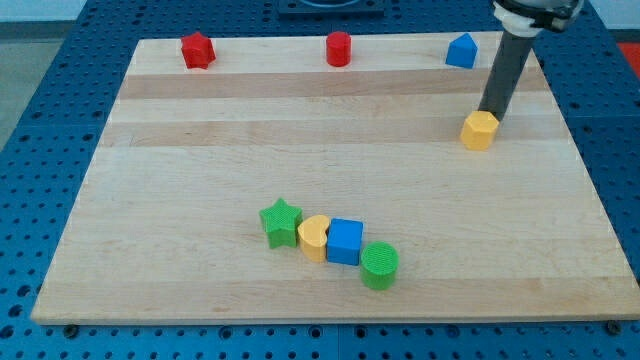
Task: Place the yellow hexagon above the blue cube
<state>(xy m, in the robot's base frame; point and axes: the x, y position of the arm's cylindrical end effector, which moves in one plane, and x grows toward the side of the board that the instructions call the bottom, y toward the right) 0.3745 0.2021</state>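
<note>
While I watch the single cam, my tip sits at the view's right, upper half of the table, touching the top edge of the yellow hexagon; rod rises from there toward the view's top-right corner. No fingers on this rig, just the rod, so nothing to report open or closed. Blue cube is well apart from the hexagon, down near the view's bottom-centre, in a tight row w/ three others: green star at the row's left, yellow heart-like block betw. star and cube, green cylinder at the cube's lower right, neighbours touching or nearly so. Along the view's top edge: red star-ish block left, red cylinder centre, blue house-shaped block right, just up-left of the rod.
</note>
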